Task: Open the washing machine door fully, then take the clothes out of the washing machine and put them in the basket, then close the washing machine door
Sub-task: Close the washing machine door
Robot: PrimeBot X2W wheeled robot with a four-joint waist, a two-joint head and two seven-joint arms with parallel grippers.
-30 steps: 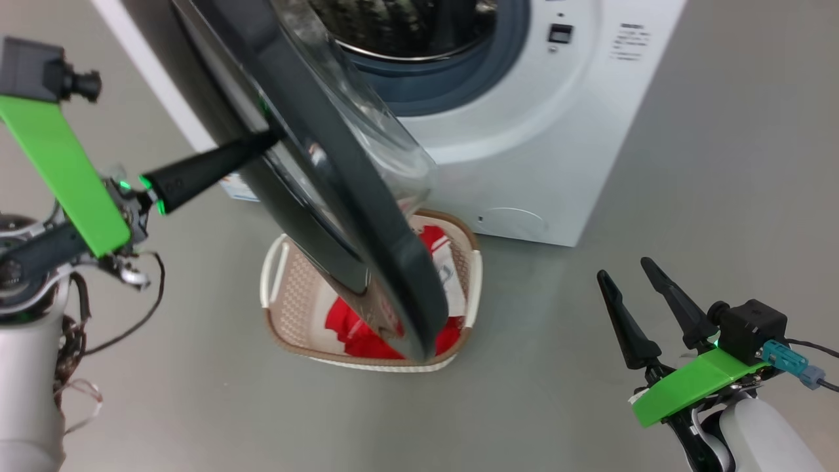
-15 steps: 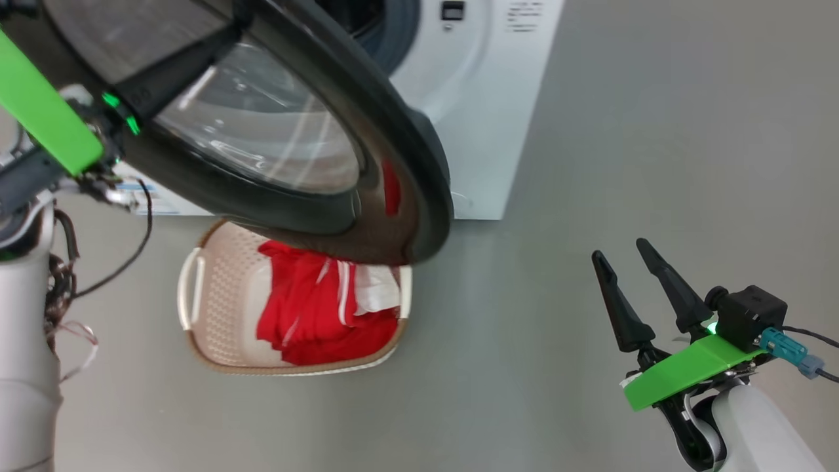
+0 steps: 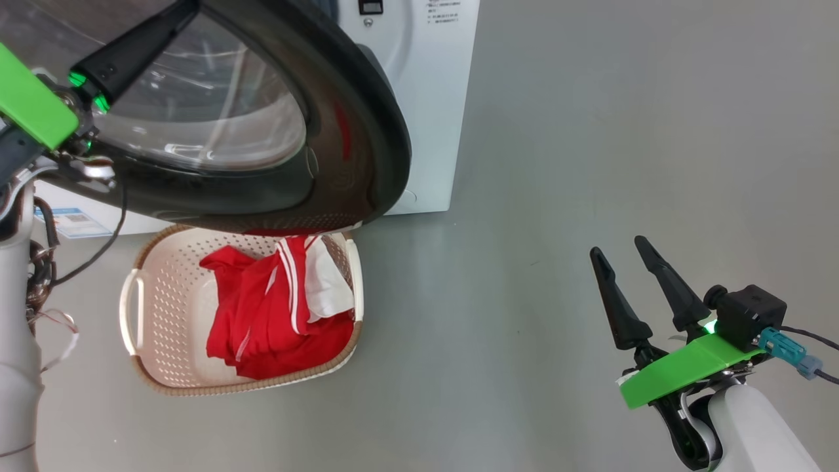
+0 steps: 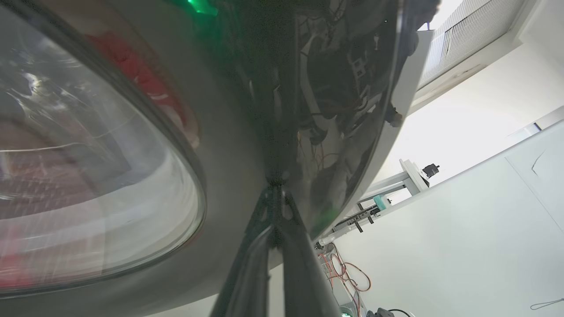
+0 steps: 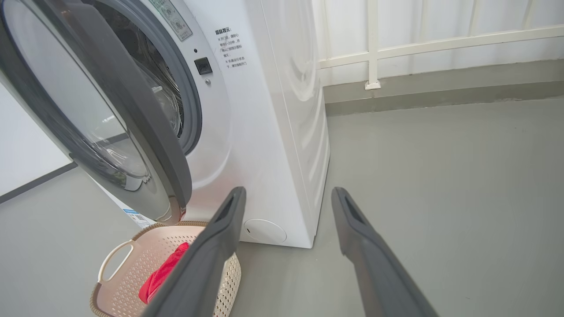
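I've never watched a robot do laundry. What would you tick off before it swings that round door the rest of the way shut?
1. The clothes lie inside the basket: ok.
2. The drum is empty: cannot tell, little of it is visible past the door.
3. The left hand is shut, tips against the black rim of the washing machine door: ok.
4. The right hand is open, over the floor, apart from the washing machine: ok.
5. The door's lower edge hangs above the basket rim: ok, judging by the right wrist view.
6. Doorway free of fabric: ok in the part visible.
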